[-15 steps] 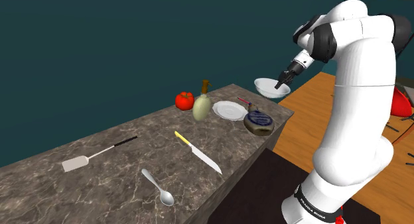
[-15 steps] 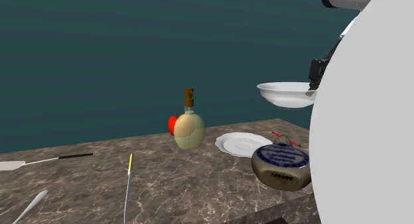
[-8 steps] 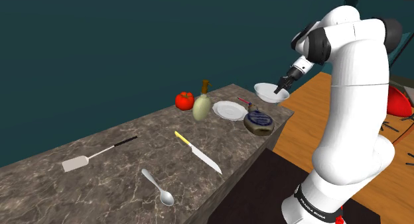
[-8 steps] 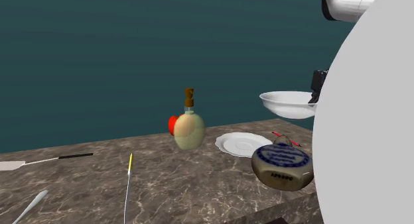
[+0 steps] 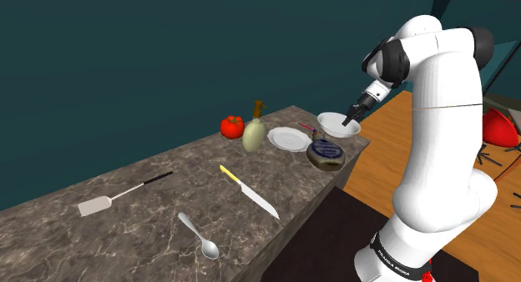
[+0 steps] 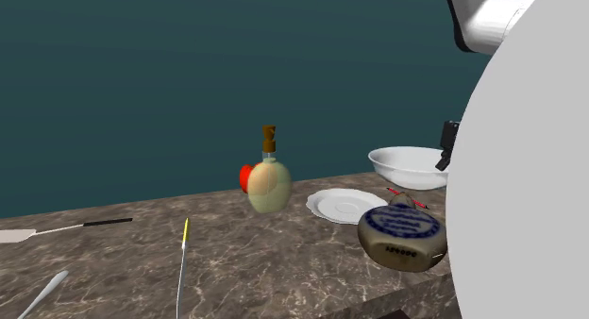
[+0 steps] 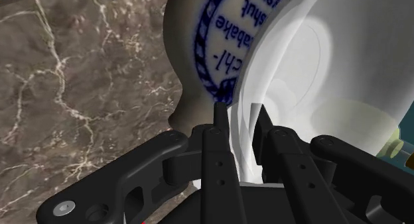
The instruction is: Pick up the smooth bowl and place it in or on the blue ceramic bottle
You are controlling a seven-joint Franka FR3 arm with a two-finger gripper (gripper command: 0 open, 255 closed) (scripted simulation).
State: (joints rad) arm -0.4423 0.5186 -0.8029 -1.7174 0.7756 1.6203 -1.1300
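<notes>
One white bowl [image 5: 338,126] hung above the table [image 5: 167,207], the black tool [image 7: 239,112] gripping its rim, just above the blue-printed bottle [image 6: 401,234] lying on its side beside a white plate [image 5: 288,139].

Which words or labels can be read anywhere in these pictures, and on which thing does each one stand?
"shut": blue letters on the bottle, in the wrist view.
"ern" and "bake": fragments on the same bottle, partly behind the bowl.
White lettering on the black band at the arm's foot: too small to read.
The bottle's lettering in both exterior views: too small to read.
</notes>
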